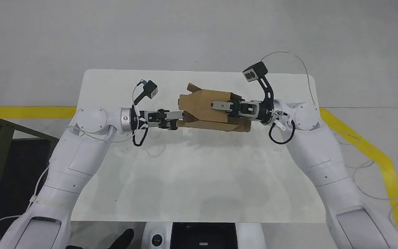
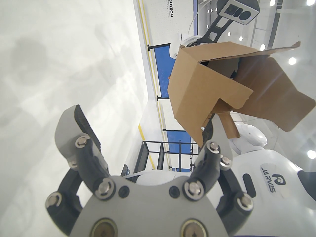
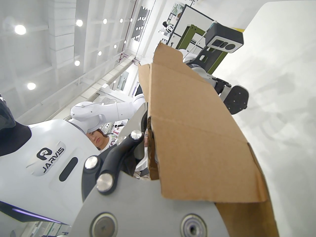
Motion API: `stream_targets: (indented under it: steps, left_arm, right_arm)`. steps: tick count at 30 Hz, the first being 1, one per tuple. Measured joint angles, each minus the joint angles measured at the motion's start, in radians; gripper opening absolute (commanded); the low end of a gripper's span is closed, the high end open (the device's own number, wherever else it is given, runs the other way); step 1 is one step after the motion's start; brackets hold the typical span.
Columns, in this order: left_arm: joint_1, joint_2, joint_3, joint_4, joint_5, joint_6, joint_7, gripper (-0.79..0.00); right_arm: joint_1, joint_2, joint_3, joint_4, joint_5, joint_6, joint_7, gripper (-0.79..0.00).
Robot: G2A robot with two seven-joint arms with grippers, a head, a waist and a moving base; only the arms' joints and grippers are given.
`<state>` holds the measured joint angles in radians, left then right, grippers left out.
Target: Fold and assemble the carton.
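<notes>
The brown carton [image 1: 208, 112] is partly opened, with loose flaps, over the far middle of the table. In the left wrist view the carton [image 2: 202, 87] is a folded corner with flaps spread apart. My right gripper [image 1: 216, 105] comes in from the right and lies on the carton's top. In its own view my right gripper [image 3: 148, 122] is shut on a carton wall [image 3: 192, 134]; one finger [image 3: 139, 120] presses the cardboard and the other is hidden behind it. My left gripper [image 2: 145, 117] is open at the carton's left end, and one fingertip [image 2: 213, 127] touches a lower flap.
The white table [image 1: 186, 180] has free room in front of the carton and to both sides. A yellow floor line [image 1: 37, 112] runs beyond the table's left and right edges.
</notes>
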<state>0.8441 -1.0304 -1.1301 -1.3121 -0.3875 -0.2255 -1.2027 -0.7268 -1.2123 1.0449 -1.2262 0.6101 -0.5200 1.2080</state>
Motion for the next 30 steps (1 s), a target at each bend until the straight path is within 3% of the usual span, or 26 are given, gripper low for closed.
stream_targets:
  steps: [30]
  left_arm:
    - [-0.042, -0.013, 0.022, 0.003, -0.069, 0.006, -0.025, 0.000]
  right_arm:
    - [0.033, -0.034, -0.075, 0.007, 0.047, 0.004, 0.072, -0.785]
